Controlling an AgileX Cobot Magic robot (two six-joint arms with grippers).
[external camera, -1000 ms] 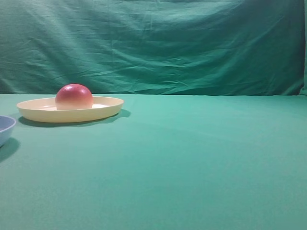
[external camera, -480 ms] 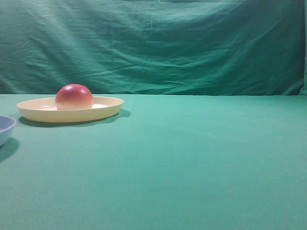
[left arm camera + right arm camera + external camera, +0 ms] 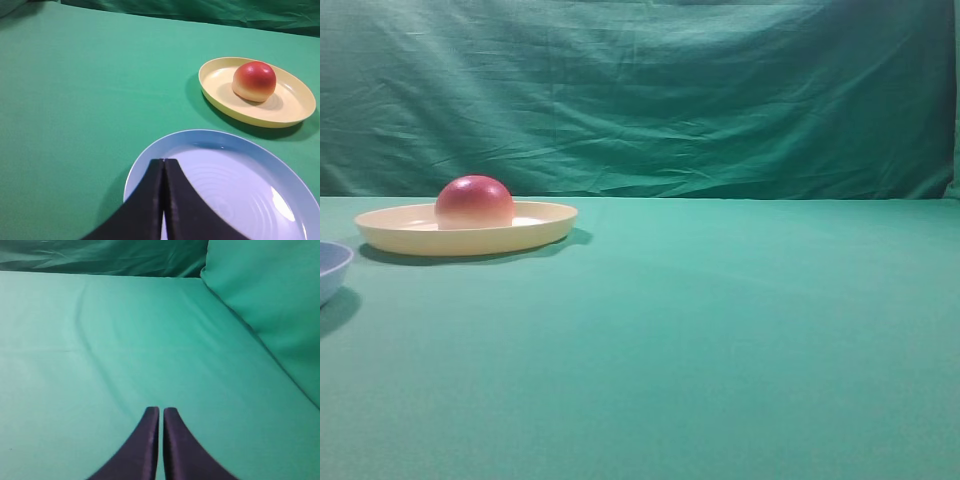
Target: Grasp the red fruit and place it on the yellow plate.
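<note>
Left gripper (image 3: 164, 162) first: its two dark fingers are pressed tip to tip, jaws closed with nothing between them, and it hangs over the near edge of the light blue dish (image 3: 235, 185). Over on the other side, the right gripper (image 3: 161, 411) shows the same picture, fingers drawn together to a thin seam, nothing held, with only the green cloth (image 3: 125, 340) beneath it. Moving outward from the left gripper, past the blue dish, there's the yellow plate (image 3: 295, 107), sitting apart from the dish on the cloth. And the red fruit (image 3: 254, 81) is on that plate, flat side down, dome up, near the plate's middle in the wrist view. From the high view, fruit (image 3: 474, 203) and plate (image 3: 545, 225) sit at far left, the dish's rim (image 3: 332, 268) just peeking in at the edge.
</note>
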